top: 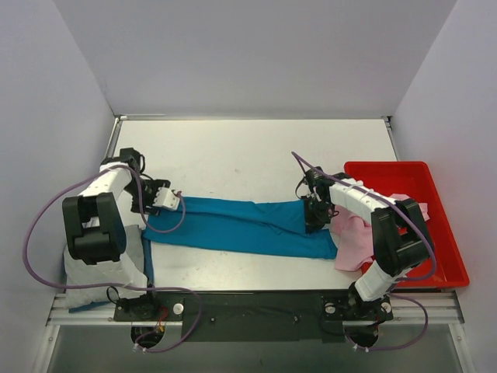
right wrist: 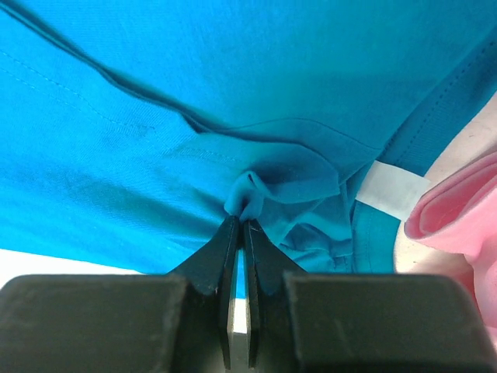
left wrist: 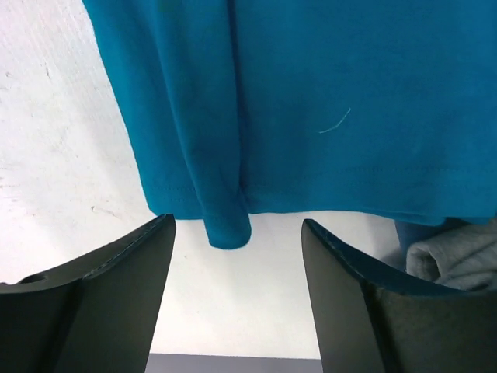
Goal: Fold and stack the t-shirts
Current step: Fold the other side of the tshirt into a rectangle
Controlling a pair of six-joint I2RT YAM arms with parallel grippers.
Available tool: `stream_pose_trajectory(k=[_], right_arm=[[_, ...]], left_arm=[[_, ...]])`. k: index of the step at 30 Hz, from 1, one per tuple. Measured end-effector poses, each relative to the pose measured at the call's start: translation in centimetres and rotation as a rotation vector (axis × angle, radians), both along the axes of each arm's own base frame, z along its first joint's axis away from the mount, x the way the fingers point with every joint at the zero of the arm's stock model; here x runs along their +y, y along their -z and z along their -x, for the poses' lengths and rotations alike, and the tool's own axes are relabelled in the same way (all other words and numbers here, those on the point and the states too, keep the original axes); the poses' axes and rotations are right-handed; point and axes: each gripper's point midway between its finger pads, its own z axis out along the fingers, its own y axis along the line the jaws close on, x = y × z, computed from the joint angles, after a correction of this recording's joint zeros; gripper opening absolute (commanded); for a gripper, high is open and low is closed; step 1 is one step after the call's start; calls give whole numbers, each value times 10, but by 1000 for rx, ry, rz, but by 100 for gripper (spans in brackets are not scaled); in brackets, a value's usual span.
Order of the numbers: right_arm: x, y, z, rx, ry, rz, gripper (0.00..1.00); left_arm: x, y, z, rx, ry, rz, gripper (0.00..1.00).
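right gripper (right wrist: 241,225): jaws pressed together, pinching a bunched fold of the teal t-shirt (top: 241,225)
left gripper (left wrist: 237,224): jaws wide apart, nothing held; the stitched hem edge lies just past the fingertips
teal t-shirt place: centre of the top view, flat on the table (top: 248,148), spanning from one gripper to the other
long axis: left-right across the frame, dropping slightly toward the right
pointing: hem at the left end, neck end with white label (right wrist: 392,190) at the right, next to the pinch
pink t-shirt (top: 353,237): right of centre, draped over the left rim of the red tray (top: 443,233), touching the teal right end
grey t-shirt (top: 101,272): lower left, under the left arm
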Motion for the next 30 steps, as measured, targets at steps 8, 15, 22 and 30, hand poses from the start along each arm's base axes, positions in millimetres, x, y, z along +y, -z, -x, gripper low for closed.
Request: stream_pose_trajectory(k=[8, 15, 22, 30], right_arm=[[1, 0, -1, -7, -12, -5, 0], [1, 1, -2, -12, -19, -6, 0], [-1, 7, 3, -7, -16, -5, 0], [-1, 6, 4, -18, -11, -10, 0]], left_arm=[[-14, -42, -1, 43, -41, 25, 9], [-112, -38, -12, 41, -191, 156, 0], [-102, 11, -20, 50, -368, 126, 0], [-87, 19, 9, 91, -329, 115, 0]])
